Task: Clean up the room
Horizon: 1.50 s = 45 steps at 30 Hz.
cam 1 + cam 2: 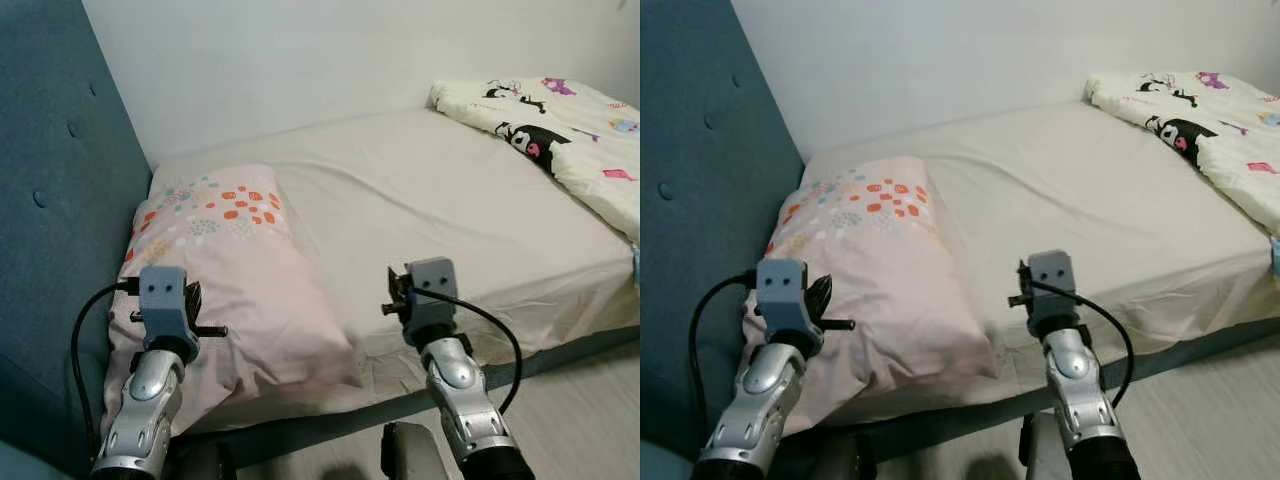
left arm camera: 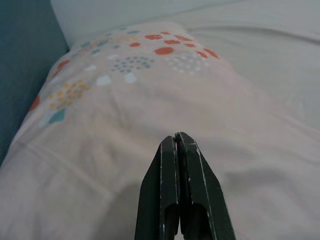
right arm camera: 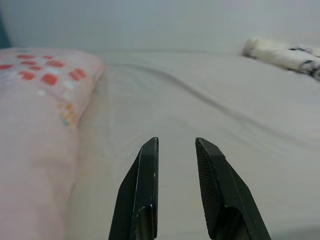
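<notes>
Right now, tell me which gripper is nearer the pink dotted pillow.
Left. The left gripper hangs directly over the pink dotted pillow, fingers shut. The right gripper is off to the pillow's side, over the bare bed sheet, fingers open.

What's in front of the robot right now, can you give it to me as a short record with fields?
place: bed against a blue padded headboard
pillow: pink pillow with coloured dots, lying at the headboard end
blanket: cartoon-print blanket bunched at the far end
left end effector: fingers shut, empty, above the pillow
right end effector: fingers open, empty, over the bare sheet
</notes>
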Available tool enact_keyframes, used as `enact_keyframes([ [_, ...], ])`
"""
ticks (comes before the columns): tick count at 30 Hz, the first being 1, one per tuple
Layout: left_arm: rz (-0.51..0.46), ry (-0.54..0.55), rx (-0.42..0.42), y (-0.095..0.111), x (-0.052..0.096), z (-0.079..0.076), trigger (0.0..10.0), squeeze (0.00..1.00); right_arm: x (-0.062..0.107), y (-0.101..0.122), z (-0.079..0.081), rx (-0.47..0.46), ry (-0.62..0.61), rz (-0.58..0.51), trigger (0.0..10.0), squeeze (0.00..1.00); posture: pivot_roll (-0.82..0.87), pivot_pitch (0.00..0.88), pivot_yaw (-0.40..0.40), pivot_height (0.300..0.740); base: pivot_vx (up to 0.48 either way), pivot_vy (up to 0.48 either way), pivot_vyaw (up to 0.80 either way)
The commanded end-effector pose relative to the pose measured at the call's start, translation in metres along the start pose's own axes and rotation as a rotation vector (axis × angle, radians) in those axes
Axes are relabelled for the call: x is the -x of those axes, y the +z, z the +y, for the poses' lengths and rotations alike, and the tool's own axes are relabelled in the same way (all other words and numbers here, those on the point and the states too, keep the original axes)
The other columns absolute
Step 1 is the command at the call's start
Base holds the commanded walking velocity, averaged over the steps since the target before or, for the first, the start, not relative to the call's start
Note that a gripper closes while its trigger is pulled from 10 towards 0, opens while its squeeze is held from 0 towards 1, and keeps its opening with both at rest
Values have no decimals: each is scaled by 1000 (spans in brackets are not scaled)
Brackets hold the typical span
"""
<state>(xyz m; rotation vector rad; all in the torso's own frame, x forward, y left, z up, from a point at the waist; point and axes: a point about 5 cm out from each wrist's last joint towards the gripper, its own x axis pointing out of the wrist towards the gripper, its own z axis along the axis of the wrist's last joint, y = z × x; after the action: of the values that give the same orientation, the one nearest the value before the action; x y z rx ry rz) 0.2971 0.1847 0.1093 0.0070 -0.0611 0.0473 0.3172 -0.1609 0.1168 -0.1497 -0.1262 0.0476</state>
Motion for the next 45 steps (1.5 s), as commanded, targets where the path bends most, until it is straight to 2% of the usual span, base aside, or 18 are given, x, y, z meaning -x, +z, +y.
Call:
enact_keyframes([
  [1, 16, -15, -12, -3, 3, -3, 10000, 0, 3, -2, -3, -13, -28, 3, 10000, 0, 0, 55, 26, 564, 0, 0, 0],
  [4, 24, -56, -58, -5, 9, -11, 10000, 0, 10, -10, -11, -62, -54, 38, 10000, 0, 0, 57, 28, 564, 0, 0, 0],
  [8, 20, -62, -68, -5, 9, -12, 10000, 0, 11, -11, -11, -70, -49, 39, 10000, 0, 0, 57, 28, 564, 0, 0, 0],
  [14, 15, -94, -85, -5, 10, -20, 10000, 0, 12, -18, -5, -79, -41, 75, 10000, 0, -3, 56, 31, 594, 0, 0, 0],
  [21, -37, -63, -82, 4, 9, -17, 10000, 0, 12, -18, -1, -79, -8, 83, 10000, 0, -1, 58, 30, 619, 0, 0, 0],
  [45, -4, -23, -49, 0, 15, -10, 10000, 0, 12, -20, 12, -104, 92, 102, 10000, 0, 6, 51, 17, 699, 0, 0, 0],
])
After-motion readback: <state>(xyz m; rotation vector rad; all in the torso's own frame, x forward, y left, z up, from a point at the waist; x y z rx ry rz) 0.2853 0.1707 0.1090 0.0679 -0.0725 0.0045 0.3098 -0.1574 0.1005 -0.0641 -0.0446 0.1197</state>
